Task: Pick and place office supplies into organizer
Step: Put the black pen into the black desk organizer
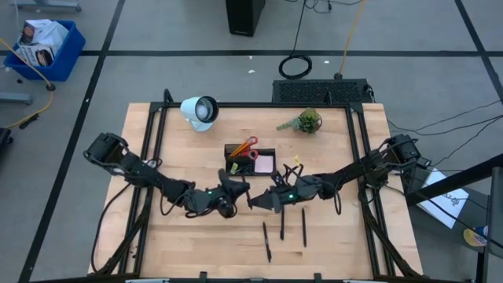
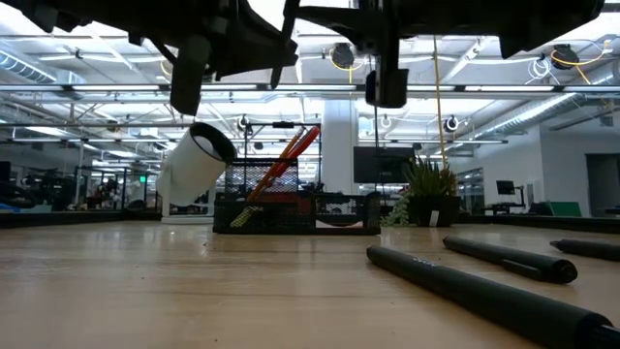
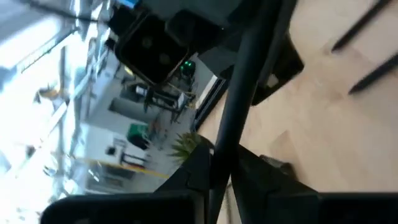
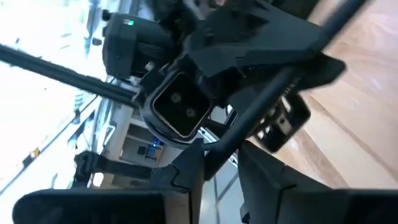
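3 black pens lie on the table's near part. 1 further pen, above, spans both grippers: left gripper clamps it; right gripper fingers straddle it, grip uncertain. Behind: organizer, holding red-handled scissors.

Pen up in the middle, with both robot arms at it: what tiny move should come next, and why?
Probably the right end effector should back away a little. The left end effector already pinches the black pen, both meet above mid-table, and the organizer waits just behind them for the left arm.
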